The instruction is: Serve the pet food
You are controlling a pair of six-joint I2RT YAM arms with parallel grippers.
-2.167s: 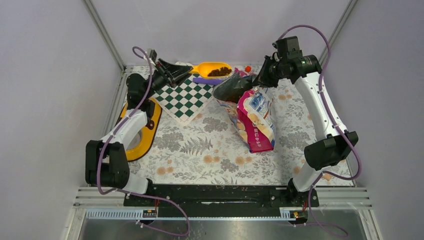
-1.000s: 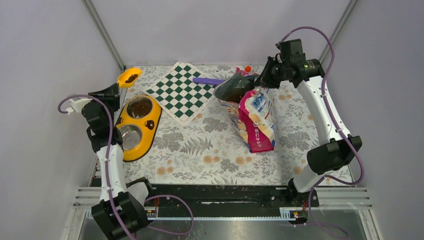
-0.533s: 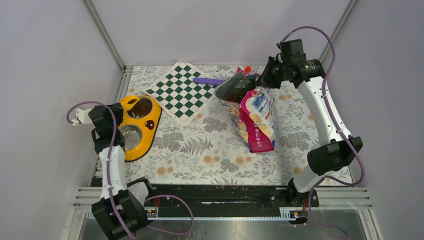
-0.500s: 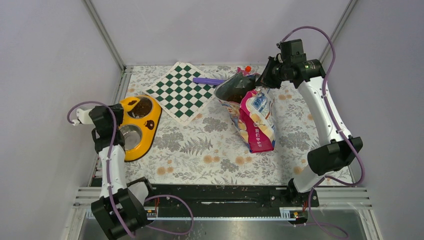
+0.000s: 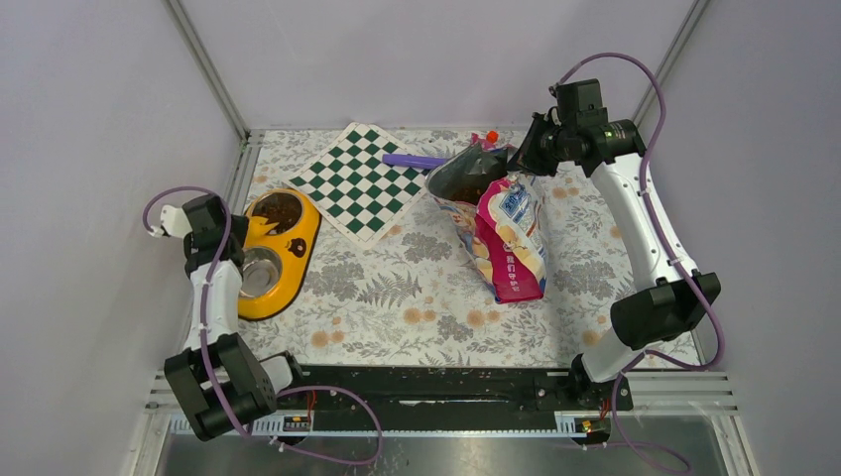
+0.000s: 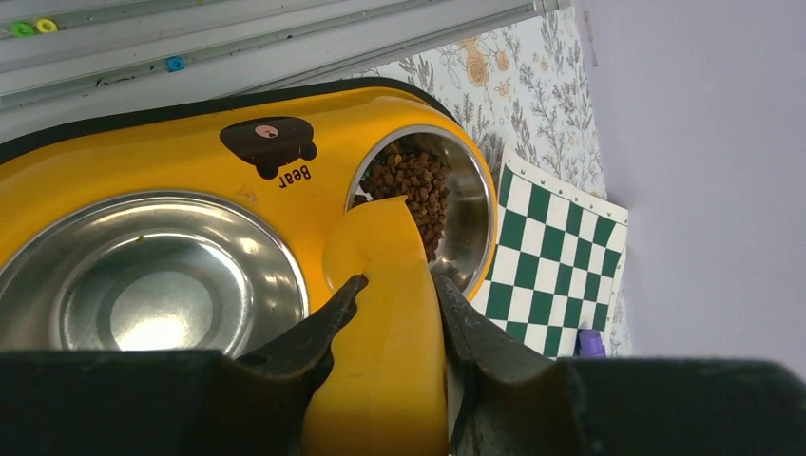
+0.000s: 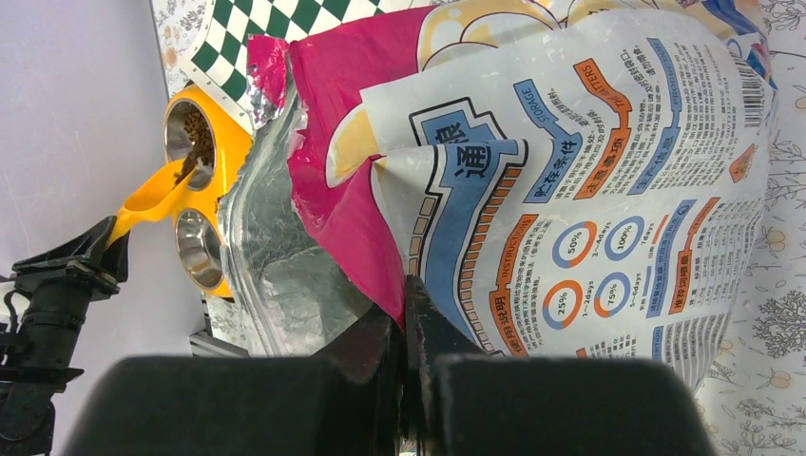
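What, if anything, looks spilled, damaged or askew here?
No spill is visible. The pet food bag has a ragged torn mouth, foil lining exposed, pinched by the right gripper. The checkered mat lies diagonally. The kibble sits inside one bowl of the feeder.

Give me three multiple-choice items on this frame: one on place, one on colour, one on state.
1. Which bowl of the yellow feeder holds the kibble?
A. the one nearer the checkered mat
B. the one farther from it
C. both

2. What colours is the checkered mat?
A. red and black
B. green and white
C. blue and yellow

3. How is the right gripper?
A. wide open
B. shut on the pet food bag
C. shut on the feeder's rim

Key: 1 A, the far bowl shows bare steel; 2 B, plain in the top view; 3 B, its fingers pinch the bag's torn-open edge.
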